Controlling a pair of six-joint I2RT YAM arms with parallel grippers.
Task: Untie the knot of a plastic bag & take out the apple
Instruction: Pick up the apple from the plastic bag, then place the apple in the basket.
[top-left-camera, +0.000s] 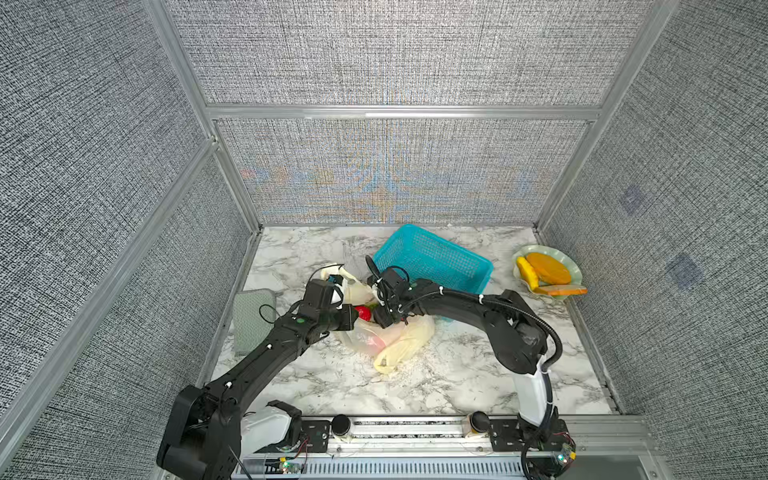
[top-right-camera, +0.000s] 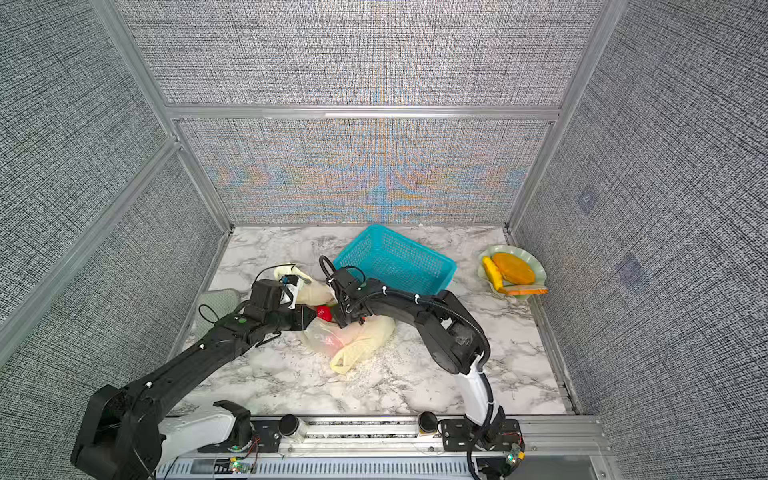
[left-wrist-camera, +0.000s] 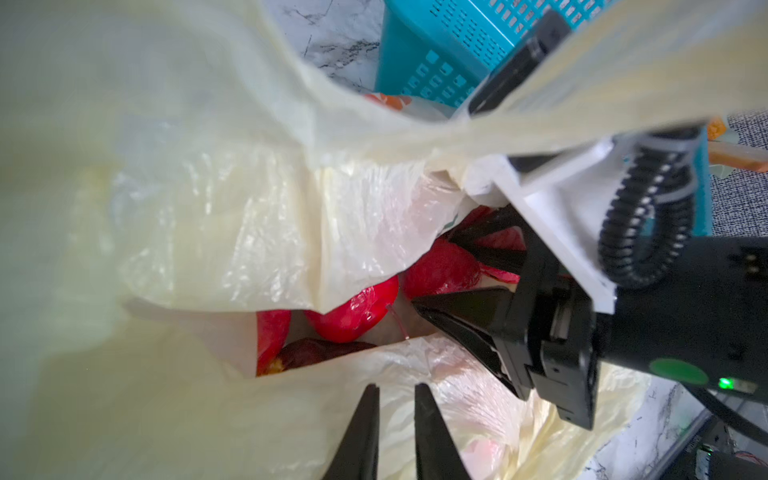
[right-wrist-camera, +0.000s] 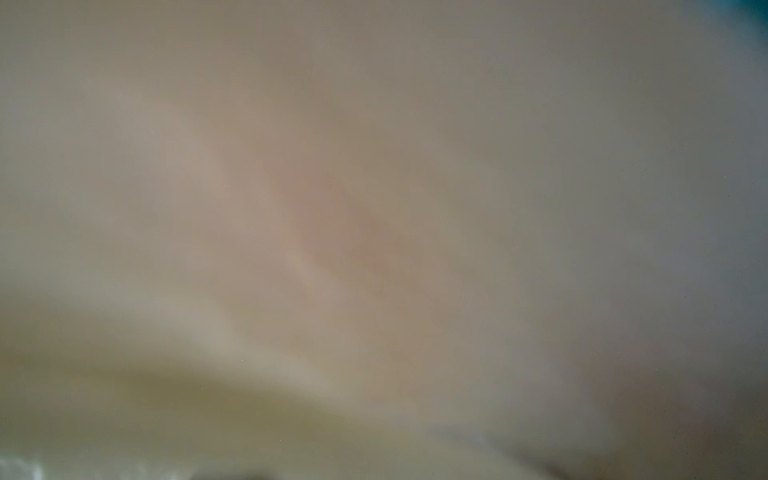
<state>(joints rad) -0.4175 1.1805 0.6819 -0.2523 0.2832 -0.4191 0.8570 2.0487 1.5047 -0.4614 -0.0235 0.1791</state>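
The plastic bag lies slumped on the marble table between the two claws, its mouth gaping wide. The left claw sits at the near lip of that mouth. Its two black tips are a narrow slit apart, with only bag film showing beyond them and nothing held. Ahead of those tips, inside the bag, lie glossy red fruits. The right claw reaches into the mouth from across the left claw, its fingers spread on either side of the apple, a darker red fruit inside the bag. Whether they press on it or merely flank it I cannot tell, as film and shadow hide the contact. A pale handle strip passes across the right claw's wrist, and the right wrist view gives only blurred pale film. Behind the right claw stands a teal mesh basket. Farther off on that side, a plate holds yellow and orange food. A green cloth lies beside the left arm
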